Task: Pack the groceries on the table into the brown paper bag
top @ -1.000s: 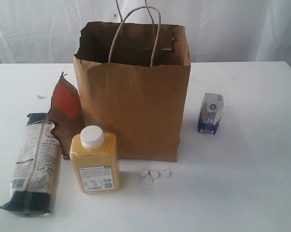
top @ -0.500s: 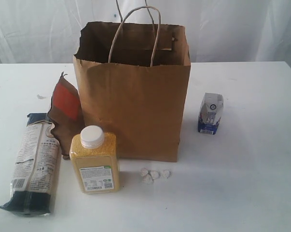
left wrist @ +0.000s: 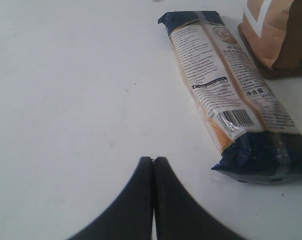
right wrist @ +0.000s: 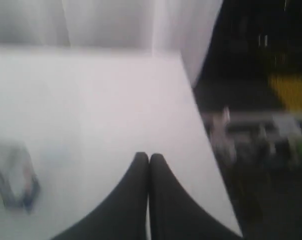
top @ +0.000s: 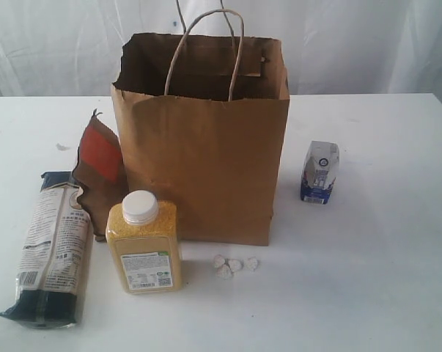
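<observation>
Ok so the brown paper bag (top: pixel 202 169) stands upright mid-counter (top: pixel 367 286), a bit toward the far edge, top open, handles sticking up. The groceries sit around it on the counter. The long noodle packet (top: pixel 52 249) lies flat by the near-left corner. The brown-red pouch (top: pixel 100 172) leans right against the bag's left side. The yellow-grain bottle (top: pixel 144 246) with its white cap is just in front of the bag toward the near edge, with the tiny white lumps (top: pixel 234 266) clustered beside it. The small blue-white carton (top: pixel 319 172) stands alone between the bag and the right edge.

The left jaws are clenched together on nothing, over bare counter near the packet's dark blue end. The right jaws are clenched and empty too, in a blurry shot by a counter corner, with the carton just a smear.
</observation>
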